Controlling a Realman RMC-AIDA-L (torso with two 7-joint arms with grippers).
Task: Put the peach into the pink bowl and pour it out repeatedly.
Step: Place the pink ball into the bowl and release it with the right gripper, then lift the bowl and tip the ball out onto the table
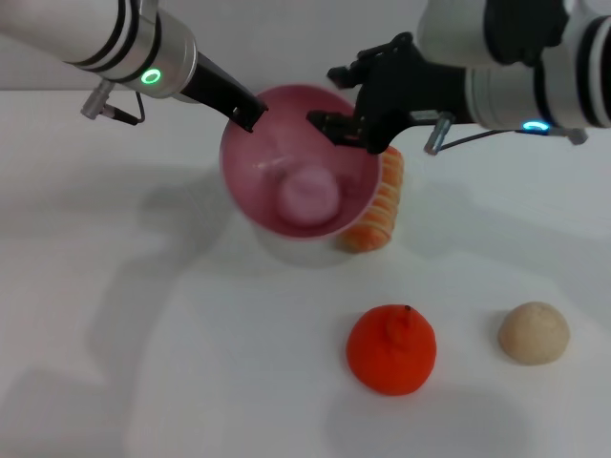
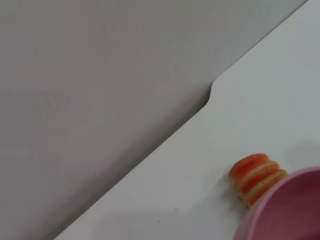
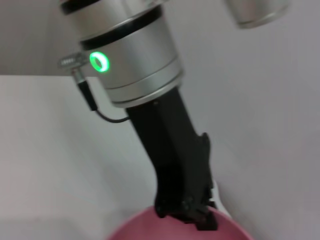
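Left tool [image 1: 250,116] clamped on pink bowl [image 1: 250,196] rim, bowl tilted off desk [image 1: 143,363]; peach [image 1: 308,196] inside.
Right tool [image 1: 346,126] spread above far rim, empty. Tip slowly, away from tangerine [image 1: 391,349] and bun [image 1: 534,332].

- We see pink bowl [image 1: 250,176], glossy, plain.
- Peach [image 1: 309,196] pale pink.
- Striped toy [image 1: 377,205]: orange w/ cream bands.
- Tangerine [image 1: 391,349] bright orange; bun [image 1: 534,332] beige.
- Worktop [image 1: 143,363] white.
- Left hand [image 1: 250,116] black, green ring light on its arm.
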